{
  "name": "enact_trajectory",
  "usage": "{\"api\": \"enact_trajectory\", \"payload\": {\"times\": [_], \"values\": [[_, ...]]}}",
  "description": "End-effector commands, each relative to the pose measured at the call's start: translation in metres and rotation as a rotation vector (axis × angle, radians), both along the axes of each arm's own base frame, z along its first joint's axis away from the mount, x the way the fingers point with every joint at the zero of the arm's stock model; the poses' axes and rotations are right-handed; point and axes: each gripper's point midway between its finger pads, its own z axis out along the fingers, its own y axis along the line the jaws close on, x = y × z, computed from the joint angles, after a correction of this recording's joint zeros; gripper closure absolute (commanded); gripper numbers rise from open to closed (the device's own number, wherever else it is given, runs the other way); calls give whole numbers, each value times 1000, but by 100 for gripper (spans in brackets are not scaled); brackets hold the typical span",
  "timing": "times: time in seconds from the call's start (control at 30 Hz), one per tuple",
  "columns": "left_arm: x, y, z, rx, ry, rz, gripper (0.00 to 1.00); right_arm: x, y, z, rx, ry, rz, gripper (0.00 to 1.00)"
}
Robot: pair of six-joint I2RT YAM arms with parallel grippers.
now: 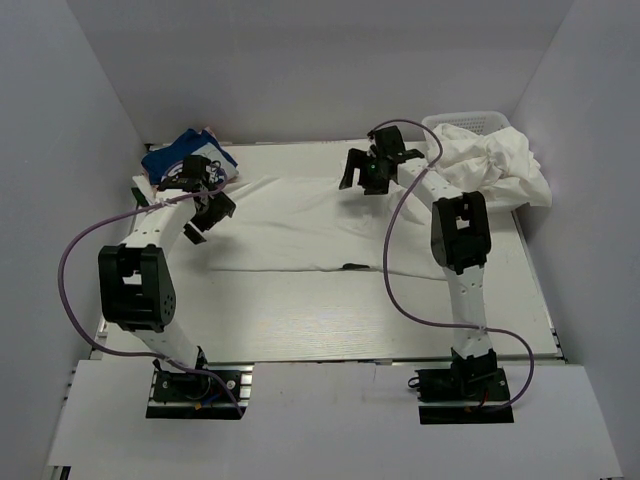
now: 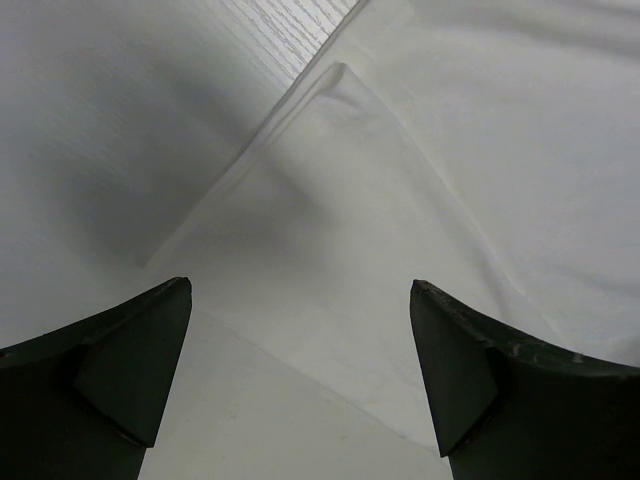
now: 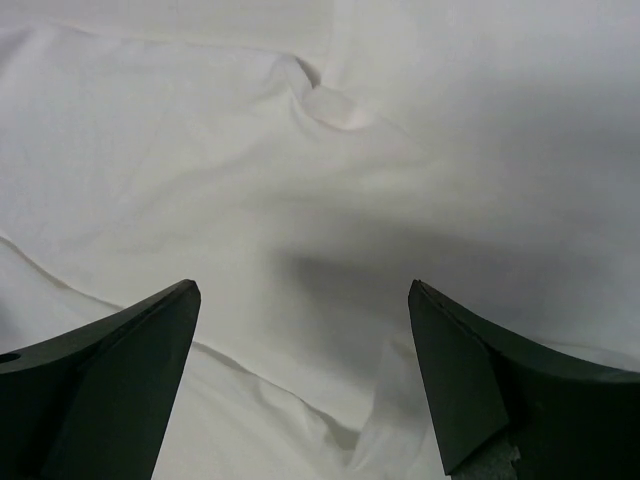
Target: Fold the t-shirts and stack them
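Observation:
A white t-shirt (image 1: pixel 300 225) lies spread flat across the middle of the table. My left gripper (image 1: pixel 205 215) is open above its left edge; the left wrist view shows a folded sleeve corner (image 2: pixel 340 150) ahead of the empty fingers (image 2: pixel 130 370). My right gripper (image 1: pixel 368 172) is open above the shirt's far right part; the right wrist view shows wrinkled white cloth (image 3: pixel 320 200) below its fingers (image 3: pixel 470 380). A folded blue t-shirt (image 1: pixel 180 160) with a white graphic lies at the far left. More white t-shirts (image 1: pixel 495 165) are heaped at the far right.
A white mesh basket (image 1: pixel 470 122) stands at the back right under the heap of white shirts. Grey walls close in the left, back and right sides. Purple cables loop off both arms. Bare table (image 1: pixel 300 320) lies in front of the spread shirt.

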Motion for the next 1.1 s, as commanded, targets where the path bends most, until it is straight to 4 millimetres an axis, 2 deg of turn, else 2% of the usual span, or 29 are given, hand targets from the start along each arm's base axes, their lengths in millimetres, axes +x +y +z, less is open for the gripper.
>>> {"api": "enact_trajectory", "payload": {"times": [0.0,0.07,0.1,0.13,0.23,0.27,0.3,0.33,0.37,0.47,0.53,0.57,0.6,0.63,0.67,0.7,0.73,0.77,0.8,0.83,0.87,0.9,0.93,1.0,1.03,1.07], "values": [[2,2,24,4,-65,-9,0,20,3,52,60,-97,-53,10],[5,-1,17,-1,-52,-37,0,9,-17,50,0,-96,-99,10],[10,-5,21,-2,-64,-47,0,-1,-28,34,-31,-61,-114,10],[12,-7,19,-8,-57,-64,0,-13,-36,42,-44,-77,-109,10],[18,-15,17,-42,-45,-81,0,-38,-52,29,-79,-51,-105,10],[22,-19,19,-64,-62,-93,0,-58,-59,20,-93,-17,-109,10],[26,-26,15,-81,-66,-111,0,-59,-62,16,-98,-19,-115,10],[27,-30,7,-95,-56,-118,0,-63,-69,14,-96,-2,-133,10],[35,-36,6,-123,-79,-134,0,-70,-75,6,-109,22,-148,10],[36,-42,-16,-156,-46,-150,0,-89,-86,5,-123,31,-169,10],[35,-44,-28,-165,-16,-152,0,-108,-96,-2,-149,38,-185,10],[30,-49,-41,-173,20,-162,0,-113,-98,-4,-150,37,-190,10],[26,-49,-47,-173,38,-160,0,-136,-106,-19,-164,84,-206,10],[22,-52,-51,-173,51,-168,0,-137,-105,-11,-147,48,-211,10],[11,-53,-62,-185,86,-159,0,-144,-106,-15,-145,59,-216,10],[2,-52,-68,-185,115,-156,0,-163,-112,-23,-148,82,-229,10],[-7,-55,-75,-188,140,-153,0,-169,-114,-26,-149,89,-233,10],[-23,-51,-84,-175,176,-145,0,-177,-116,-29,-153,104,-240,10],[-33,-51,-82,-179,186,-134,0,-199,-122,-37,-168,140,-242,10],[-54,-46,-93,-166,230,-126,0,-208,-124,-40,-171,160,-245,10],[-64,-46,-95,-154,241,-130,0,-220,-125,-43,-175,190,-239,10],[-76,-45,-96,-156,263,-120,0,-241,-130,-46,-177,212,-239,10],[-98,-43,-96,-155,287,-117,0,-254,-134,-48,-191,237,-236,10],[-125,-44,-95,-177,331,-106,0,-277,-138,-50,-197,254,-231,10],[-147,-44,-100,-175,373,-102,0,-291,-141,-52,-198,262,-228,10],[-154,-43,-90,-180,349,-96,0,-302,-144,-47,-199,273,-222,10]]}}
